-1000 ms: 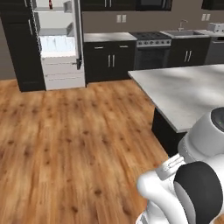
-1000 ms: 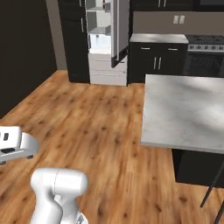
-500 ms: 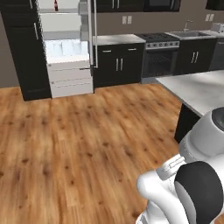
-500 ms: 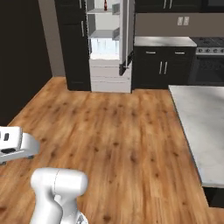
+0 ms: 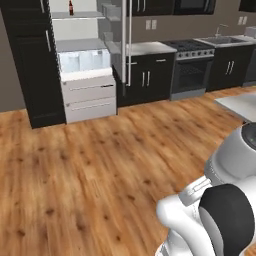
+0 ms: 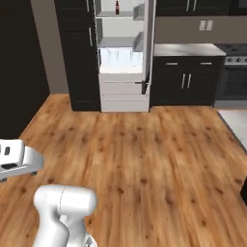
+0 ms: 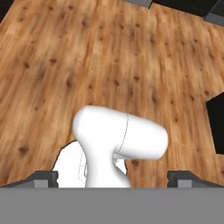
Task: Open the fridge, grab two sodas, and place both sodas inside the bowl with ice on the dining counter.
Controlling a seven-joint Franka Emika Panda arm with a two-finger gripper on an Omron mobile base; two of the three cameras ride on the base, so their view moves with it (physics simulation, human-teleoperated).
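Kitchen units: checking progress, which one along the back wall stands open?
The fridge, its door swung wide, showing pale shelves; the black cabinets beside it are shut.

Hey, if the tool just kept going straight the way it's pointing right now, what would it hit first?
Most likely the robot's own arm. The hand view looks down at bare floorboards ahead of the open tool, with part of the robot's white arm in between, though depth is hard to judge.

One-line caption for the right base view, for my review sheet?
Fridge stands open across the wood floor, one soda bottle on its top shelf.
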